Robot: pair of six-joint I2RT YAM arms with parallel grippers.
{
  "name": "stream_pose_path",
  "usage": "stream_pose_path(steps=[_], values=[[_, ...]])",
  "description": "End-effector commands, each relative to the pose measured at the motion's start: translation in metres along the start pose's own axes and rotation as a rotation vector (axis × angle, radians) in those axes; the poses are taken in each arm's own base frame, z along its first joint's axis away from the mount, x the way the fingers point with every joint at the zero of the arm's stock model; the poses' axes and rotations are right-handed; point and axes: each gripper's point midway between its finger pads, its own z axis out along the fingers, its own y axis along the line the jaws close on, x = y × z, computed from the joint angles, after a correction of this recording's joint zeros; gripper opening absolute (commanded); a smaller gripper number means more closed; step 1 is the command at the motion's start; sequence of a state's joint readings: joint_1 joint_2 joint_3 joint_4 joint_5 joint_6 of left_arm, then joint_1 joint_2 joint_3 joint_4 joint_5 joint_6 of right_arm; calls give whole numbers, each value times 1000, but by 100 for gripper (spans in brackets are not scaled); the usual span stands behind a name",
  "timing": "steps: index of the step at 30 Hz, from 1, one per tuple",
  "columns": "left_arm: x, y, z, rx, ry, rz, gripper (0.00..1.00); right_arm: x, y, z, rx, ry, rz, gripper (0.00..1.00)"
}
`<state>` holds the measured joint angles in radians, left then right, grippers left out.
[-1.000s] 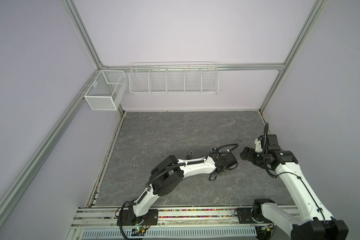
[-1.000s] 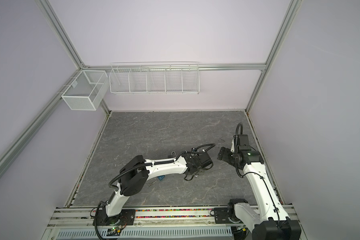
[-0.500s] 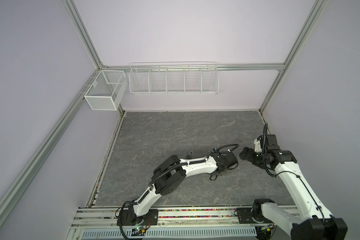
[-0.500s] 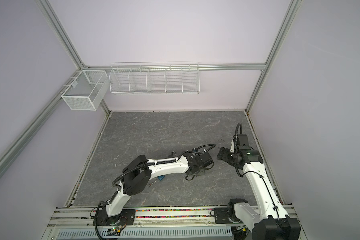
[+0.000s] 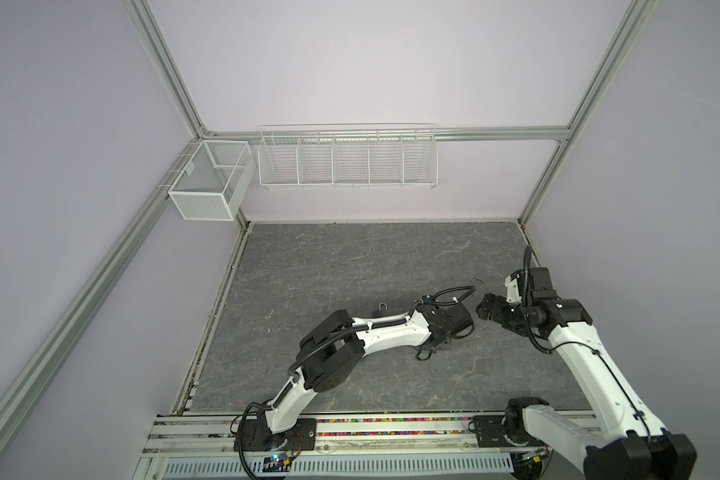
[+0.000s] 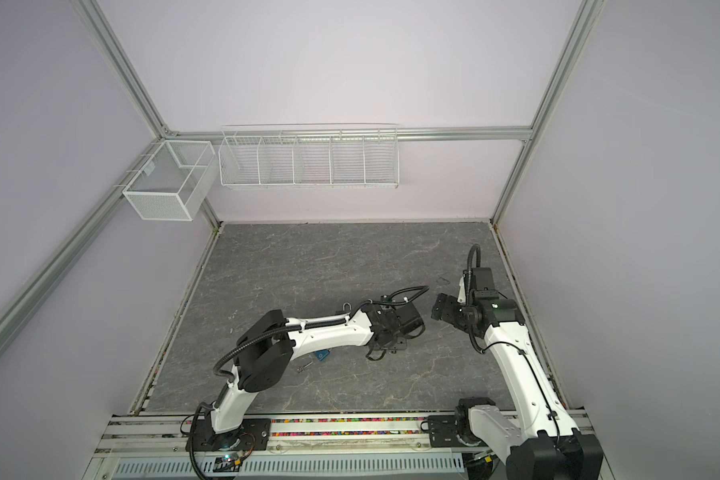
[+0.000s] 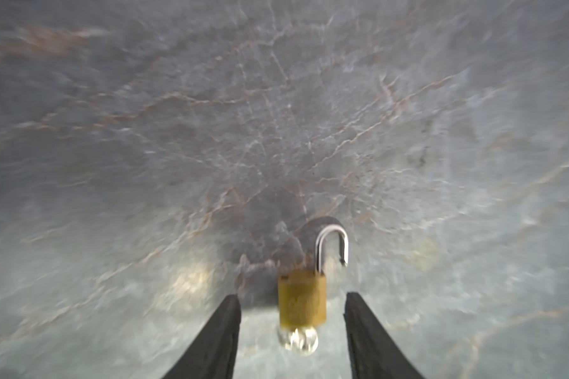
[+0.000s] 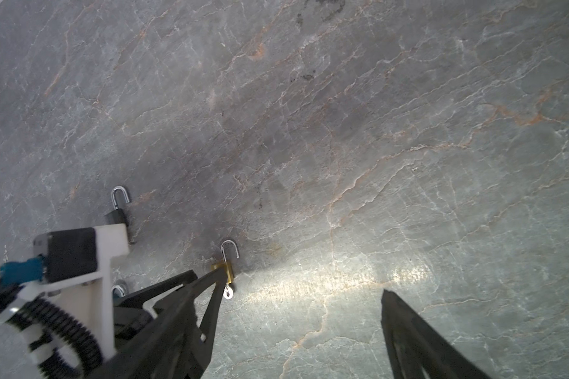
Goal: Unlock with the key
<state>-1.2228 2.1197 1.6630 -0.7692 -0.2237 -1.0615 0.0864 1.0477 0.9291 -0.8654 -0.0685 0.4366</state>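
The brass padlock (image 7: 302, 300) looks dull yellow metal — its shackle (image 7: 331, 244) bright, polished steel. The tabletop (image 7: 276, 115) is matt, veined grey stone.

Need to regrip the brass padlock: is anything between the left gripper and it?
Nothing visible: in the left wrist view the brass padlock, shackle open, lies on bare table between the open left gripper fingers, touching neither.

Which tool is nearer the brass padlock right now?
Left. The left tool straddles the brass padlock, its fingers apart on either side. The right tool hangs open further off, beyond the left wrist.
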Motion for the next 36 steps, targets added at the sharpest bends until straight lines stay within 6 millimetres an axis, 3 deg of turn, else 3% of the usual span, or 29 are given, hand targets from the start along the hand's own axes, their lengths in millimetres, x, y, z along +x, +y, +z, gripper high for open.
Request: stream_pose_path(steps=[1,7,17,21,28,36], values=[[-24,-3,-41,62,-76,-44,53,-4,10,-9,-8,-8,-26,89],[-39,19,-90,128,-200,-28,54,3,29,-23,-35,4,-90,89],[-53,114,-157,74,-413,-21,54,49,79,-28,-84,90,-233,90],[-51,156,-167,56,-425,-68,54,71,106,-23,-83,115,-315,90],[-48,235,-185,12,-461,-188,53,116,179,-8,-150,114,-438,91],[-41,309,-205,-90,-483,-315,53,179,259,28,-195,155,-487,97]])
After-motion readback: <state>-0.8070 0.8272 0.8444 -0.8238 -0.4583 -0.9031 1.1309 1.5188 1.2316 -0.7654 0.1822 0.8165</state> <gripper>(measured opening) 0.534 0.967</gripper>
